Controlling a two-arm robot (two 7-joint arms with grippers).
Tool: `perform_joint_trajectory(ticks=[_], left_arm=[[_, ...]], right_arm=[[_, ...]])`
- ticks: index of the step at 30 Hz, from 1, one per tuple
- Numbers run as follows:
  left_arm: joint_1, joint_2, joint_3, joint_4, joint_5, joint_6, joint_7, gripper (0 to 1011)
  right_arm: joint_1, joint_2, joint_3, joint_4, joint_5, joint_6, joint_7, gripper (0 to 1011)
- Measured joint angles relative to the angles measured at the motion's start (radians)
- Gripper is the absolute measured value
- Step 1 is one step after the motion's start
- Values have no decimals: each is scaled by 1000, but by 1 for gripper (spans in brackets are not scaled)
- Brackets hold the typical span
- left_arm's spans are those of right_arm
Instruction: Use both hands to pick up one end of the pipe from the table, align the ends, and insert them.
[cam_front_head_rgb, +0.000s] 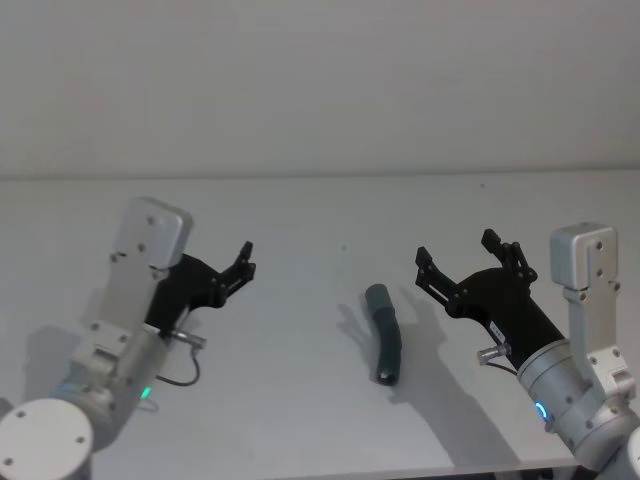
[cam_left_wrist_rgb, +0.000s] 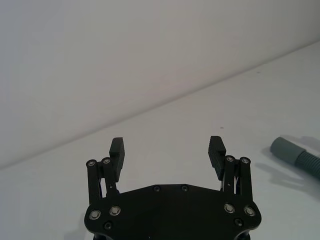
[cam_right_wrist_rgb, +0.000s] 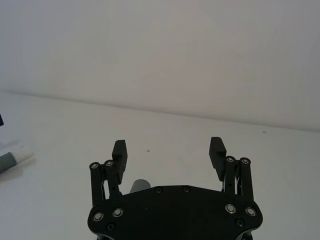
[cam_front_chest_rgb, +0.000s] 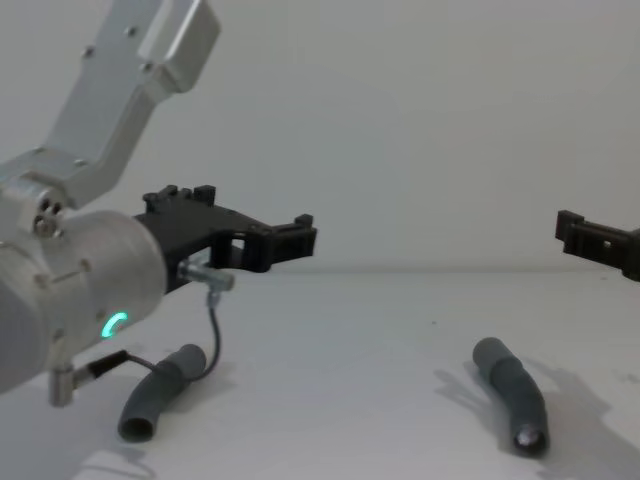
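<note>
Hovering above the white counter (cam_front_head_rgb: 300, 215), the left claw (cam_front_head_rgb: 246, 258) and the right claw (cam_front_head_rgb: 456, 248) both have their fingers spread wide and grip nothing. Two dark, ribbed, curved pipe pieces lie flat on the counter. The right pipe (cam_front_head_rgb: 383, 330) lies below the right claw, a little to its inner side, between the two claws. The left pipe (cam_front_chest_rgb: 160, 390) lies beneath the left claw's wrist, behind its fingertips and close to a dangling cable (cam_front_chest_rgb: 213, 320). The pieces are well apart, and nothing is lifted or aligned yet.

Likely trouble, as a judgement: the left pipe sits back under the arm, so the left claw must draw back and tip down to reach it, and the cable could brush or snag the piece. Both pieces are curved and flexible. A pinch far from an end could let that end roll, swing or droop, throwing the cuffs out of line. A tilted white tip (cam_right_wrist_rgb: 24, 157) would jam on the other cuff instead of sliding in.

Nothing here acts as a container except an open pipe end (cam_front_chest_rgb: 528, 438), with nothing plugged into it.
</note>
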Motion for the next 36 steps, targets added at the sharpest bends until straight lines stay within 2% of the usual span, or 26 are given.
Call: perform_joint_trajectory(ticks=[10, 17, 26, 36], left_arm=[[41, -85, 31, -94, 41, 180, 117, 1001], [63, -120, 35, -143, 53, 279, 163, 1001], [86, -130, 16, -207, 50, 388, 178, 1001], [101, -115, -22, -254, 20, 461, 146, 1001]], right_arm=[[0, 0, 0, 0, 0, 0, 0, 1000], [0, 0, 0, 0, 0, 0, 0, 1000], [0, 0, 0, 0, 0, 0, 0, 1000], [0, 0, 0, 0, 0, 0, 0, 1000]])
